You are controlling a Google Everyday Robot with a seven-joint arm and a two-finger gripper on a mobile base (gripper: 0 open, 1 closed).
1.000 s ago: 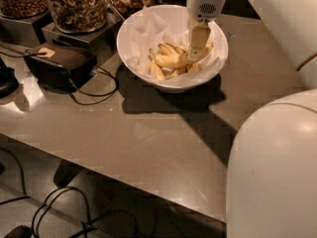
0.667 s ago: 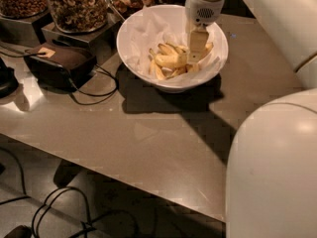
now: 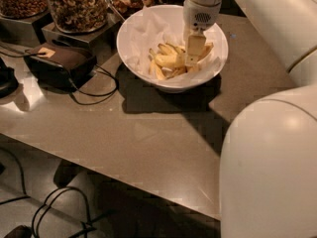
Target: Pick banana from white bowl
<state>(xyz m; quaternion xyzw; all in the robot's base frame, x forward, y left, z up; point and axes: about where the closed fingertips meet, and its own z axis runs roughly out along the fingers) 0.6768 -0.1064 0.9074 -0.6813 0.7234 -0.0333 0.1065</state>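
Gripper (image 3: 193,53) hangs straight down inside white bowl (image 3: 130,53), tip just above yellow pile, likely lining up a grasp. How far open, holding anything: cannot tell. Banana (image 3: 167,61) lies just beside gripper, jar side, on crumpled paper lining (image 3: 148,26) – curved, smooth-skinned. Bowl glossy, sloped, on shiny brown table (image 3: 124,133). Glass nut jars (image 3: 81,4) well beyond
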